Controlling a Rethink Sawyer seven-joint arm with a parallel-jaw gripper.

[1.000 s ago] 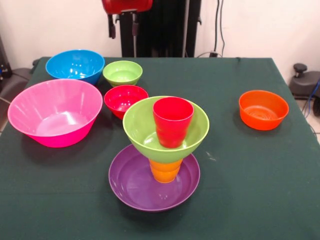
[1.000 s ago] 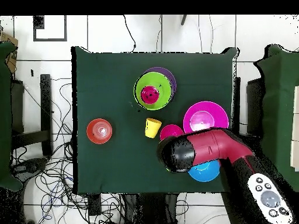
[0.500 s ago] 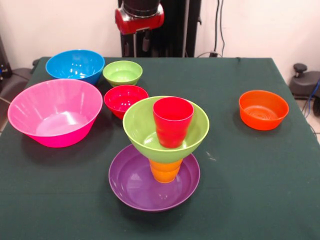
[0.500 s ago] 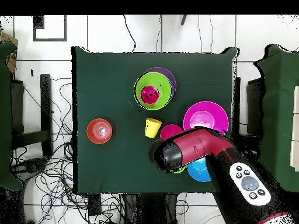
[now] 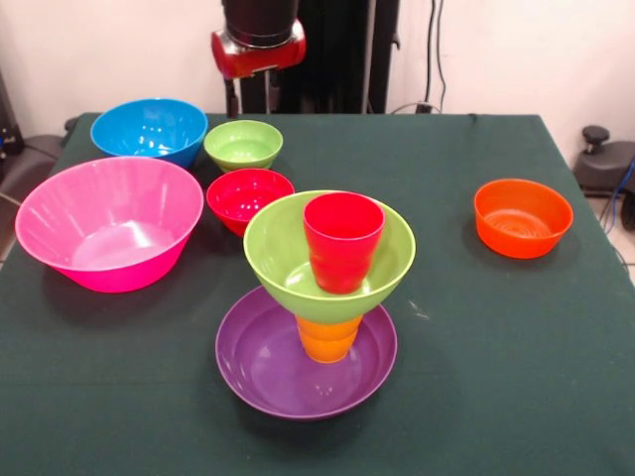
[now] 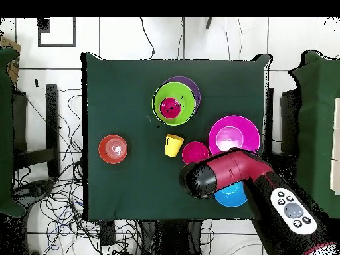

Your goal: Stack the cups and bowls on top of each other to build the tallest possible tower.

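The tower stands near the table's front: a shallow purple bowl (image 5: pixel 260 372), an upright orange cup (image 5: pixel 328 337) in it, a large lime green bowl (image 5: pixel 283 253) on the cup, and a red cup (image 5: pixel 342 241) upright inside that bowl. From overhead the tower (image 6: pixel 175 103) shows as nested rings. My gripper (image 5: pixel 250 99) hangs open and empty over the far edge, just behind the small green bowl (image 5: pixel 243 145). A small red bowl (image 5: pixel 249 196) sits in front of that one. A yellow cup (image 6: pixel 173 145) shows only in the overhead view.
A big ribbed pink bowl (image 5: pixel 107 222) and a blue bowl (image 5: pixel 149 129) stand at the left. A small orange bowl (image 5: pixel 522 216) sits alone at the right. In the overhead view the arm (image 6: pixel 229 176) covers part of the blue bowl (image 6: pixel 234 194).
The arm's end swung to the right along the table's far edge, then came back left behind the small green bowl. The tower and the loose bowls have not moved.
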